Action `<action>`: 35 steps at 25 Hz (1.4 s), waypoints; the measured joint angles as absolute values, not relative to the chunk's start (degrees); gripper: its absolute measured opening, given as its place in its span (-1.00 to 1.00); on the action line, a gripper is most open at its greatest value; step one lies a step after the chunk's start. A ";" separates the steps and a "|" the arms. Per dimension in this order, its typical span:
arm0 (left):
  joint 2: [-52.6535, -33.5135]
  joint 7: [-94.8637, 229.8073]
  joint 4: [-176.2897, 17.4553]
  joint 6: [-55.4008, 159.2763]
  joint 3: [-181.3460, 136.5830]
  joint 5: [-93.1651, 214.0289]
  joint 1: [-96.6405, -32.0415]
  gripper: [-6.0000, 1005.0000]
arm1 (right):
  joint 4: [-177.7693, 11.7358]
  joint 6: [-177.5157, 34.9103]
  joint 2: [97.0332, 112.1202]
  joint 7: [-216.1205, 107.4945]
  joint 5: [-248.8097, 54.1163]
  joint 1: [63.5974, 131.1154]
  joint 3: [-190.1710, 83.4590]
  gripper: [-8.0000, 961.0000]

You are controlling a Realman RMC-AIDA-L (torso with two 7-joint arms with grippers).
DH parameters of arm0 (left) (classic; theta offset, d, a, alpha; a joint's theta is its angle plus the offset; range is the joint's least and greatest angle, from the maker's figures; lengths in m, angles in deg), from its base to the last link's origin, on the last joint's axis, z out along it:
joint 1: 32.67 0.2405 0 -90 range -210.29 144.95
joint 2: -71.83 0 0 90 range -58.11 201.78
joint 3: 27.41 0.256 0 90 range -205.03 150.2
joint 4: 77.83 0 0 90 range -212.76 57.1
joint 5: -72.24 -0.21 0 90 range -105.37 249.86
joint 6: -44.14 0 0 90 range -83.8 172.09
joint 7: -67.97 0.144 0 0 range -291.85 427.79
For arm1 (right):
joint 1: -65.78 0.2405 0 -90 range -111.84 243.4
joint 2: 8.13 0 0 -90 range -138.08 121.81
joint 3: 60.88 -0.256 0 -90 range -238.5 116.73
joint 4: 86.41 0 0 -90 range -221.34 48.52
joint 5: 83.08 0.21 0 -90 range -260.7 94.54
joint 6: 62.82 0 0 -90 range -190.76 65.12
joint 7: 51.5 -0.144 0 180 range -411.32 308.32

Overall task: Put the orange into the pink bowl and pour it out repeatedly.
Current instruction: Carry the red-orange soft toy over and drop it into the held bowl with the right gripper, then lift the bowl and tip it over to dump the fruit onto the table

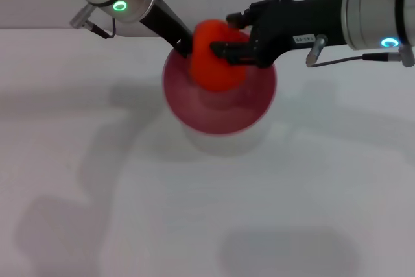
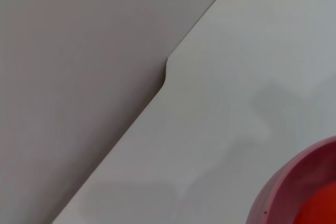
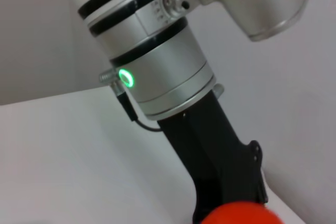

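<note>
**Orange held over the pink bowl**

The pink bowl (image 1: 219, 98) is the landmark here, up off the white bench (image 1: 194, 212). Directly above the bowl's opening, toward its far rim, is the orange (image 1: 217, 56), held off the bowl's bottom by the right hand (image 1: 228, 36). That hand reaches in from the bowl's right side, its dark fingers (image 1: 230, 50) opening around the fruit's right flank, one above and one across its front.

The left hand (image 1: 183, 45) comes in from the bowl's far-left side and meets the bowl at its far-left rim, just beside the orange; whether its fingers are pinching the rim cannot be told, since the fruit and the arm hide them.

In the left wrist view, only the bowl's rim and a sliver of the orange inside it show against the bench. The right wrist view shows the left arm's dark wrist with the top of the orange below it.
</note>
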State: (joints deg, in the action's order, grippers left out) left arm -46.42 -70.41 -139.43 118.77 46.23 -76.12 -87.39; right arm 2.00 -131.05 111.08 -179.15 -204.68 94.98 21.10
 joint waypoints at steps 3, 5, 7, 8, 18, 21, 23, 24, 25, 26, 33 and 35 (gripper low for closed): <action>-46.30 -70.25 -139.15 118.70 46.18 -76.23 -87.25 -0.90 | 4.00 -131.13 111.24 -179.15 -204.50 94.07 20.38 0.03; -46.17 -70.07 -139.11 118.50 45.86 -76.33 -86.96 -0.90 | 5.61 -131.29 111.34 -179.15 -204.02 93.35 19.73 0.12; -46.08 -70.02 -139.06 118.25 45.64 -76.40 -86.68 -0.90 | 7.12 -131.35 111.40 -179.16 -203.03 92.55 18.62 0.12; -46.08 -70.02 -139.06 118.25 45.64 -76.40 -86.68 -0.90 | 7.71 -131.36 111.44 -179.08 -202.23 92.14 17.91 0.12; -46.18 -68.62 -140.58 110.39 51.83 -76.56 -83.96 -0.90 | -1.63 -128.85 111.08 -157.80 -176.69 85.86 8.09 0.12; -46.31 -68.28 -143.07 106.63 56.54 -76.40 -81.92 -0.90 | -10.32 -128.19 111.01 -144.01 -160.90 82.39 6.53 0.12; -46.39 -68.30 -146.21 102.23 61.49 -76.20 -79.28 -0.90 | -15.36 -128.38 110.98 -135.26 -151.41 80.58 6.02 0.12; -46.45 -68.31 -148.44 98.46 64.72 -76.14 -77.26 -0.90 | -18.45 -128.71 110.93 -130.75 -146.25 79.68 5.85 0.12; -46.48 -68.28 -149.59 96.48 66.54 -76.07 -76.03 -0.90 | -20.49 -129.02 110.88 -127.59 -142.45 79.01 5.73 0.12; -46.48 -68.28 -149.59 96.48 66.54 -76.07 -76.03 -0.90 | -22.30 -129.29 110.84 -125.01 -139.11 78.45 5.61 0.12; -46.49 -65.62 -153.45 77.52 78.97 -77.08 -68.94 -0.90 | -33.79 -133.92 110.85 -113.18 -119.42 76.71 4.80 0.12; -46.53 -63.19 -152.75 72.01 81.63 -78.09 -67.59 -0.90 | -36.66 -136.59 110.89 -111.05 -114.85 76.72 4.63 0.12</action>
